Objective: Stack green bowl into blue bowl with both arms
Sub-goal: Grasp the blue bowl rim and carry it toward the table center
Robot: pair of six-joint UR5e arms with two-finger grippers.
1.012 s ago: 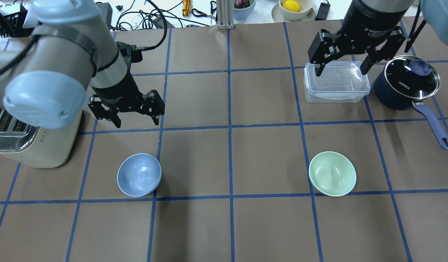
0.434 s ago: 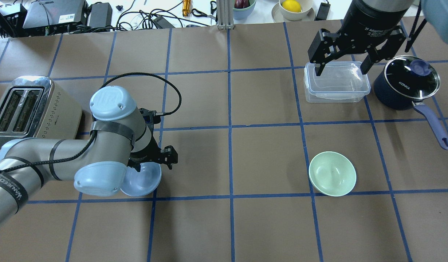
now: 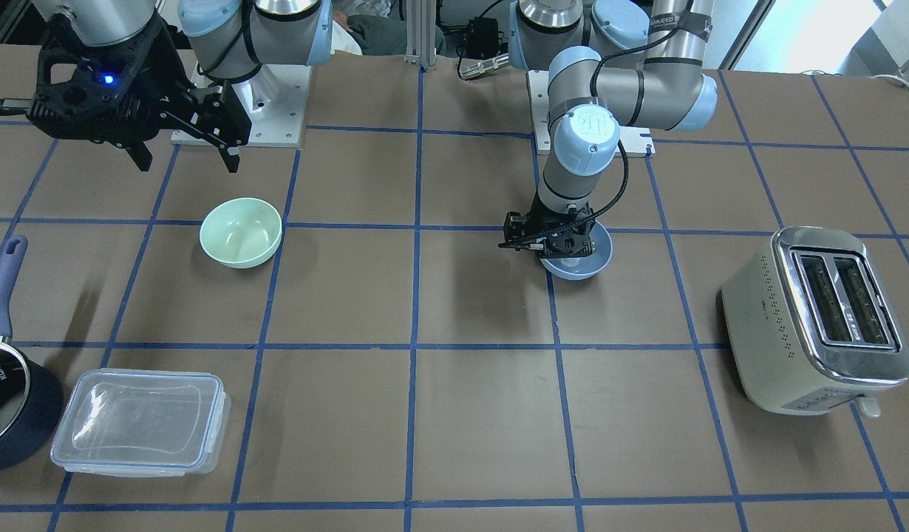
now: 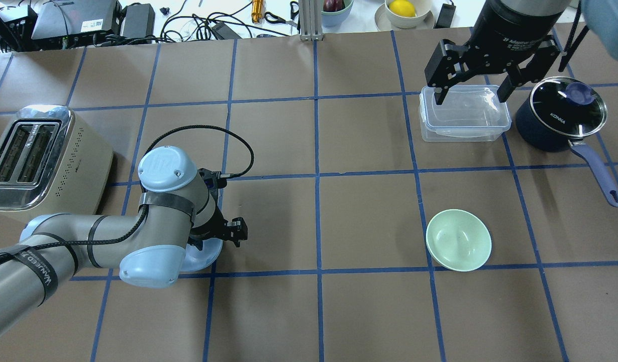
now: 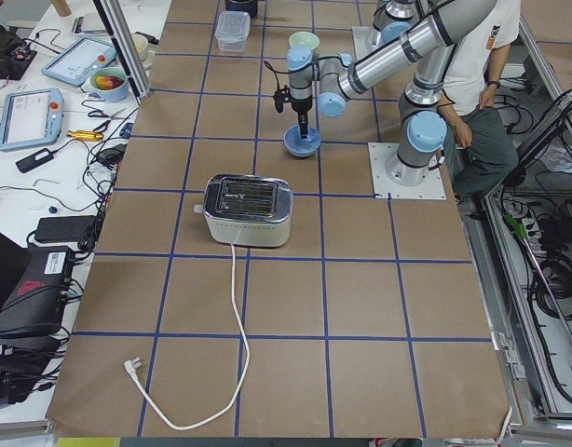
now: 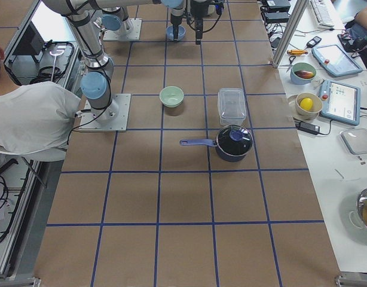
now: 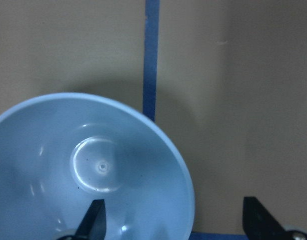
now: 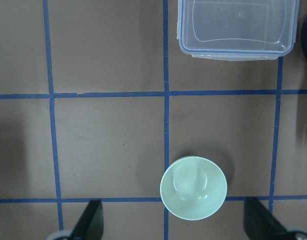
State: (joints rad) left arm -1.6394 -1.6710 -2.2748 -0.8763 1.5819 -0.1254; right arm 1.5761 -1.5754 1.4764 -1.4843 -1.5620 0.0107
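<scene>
Grasp step on the blue bowl [image 7: 93, 165] — left tool [image 7: 176, 222] is down at it, wide open, straddling the rim and holding nothing; next it must close, while right tool [image 4: 472, 96] hangs open and empty, well apart from the green bowl [image 4: 458, 240] on the counter [image 4: 369, 221].

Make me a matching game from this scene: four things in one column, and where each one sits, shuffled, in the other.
Things:
1 green bowl
2 blue bowl
3 toaster
4 saucepan

Places:
A right beside the clear box
B standing alone, nothing touching it
C rim between the fingers of the open left tool
D far out on the robot's left side

Pairs: 1-B, 2-C, 3-D, 4-A
</scene>
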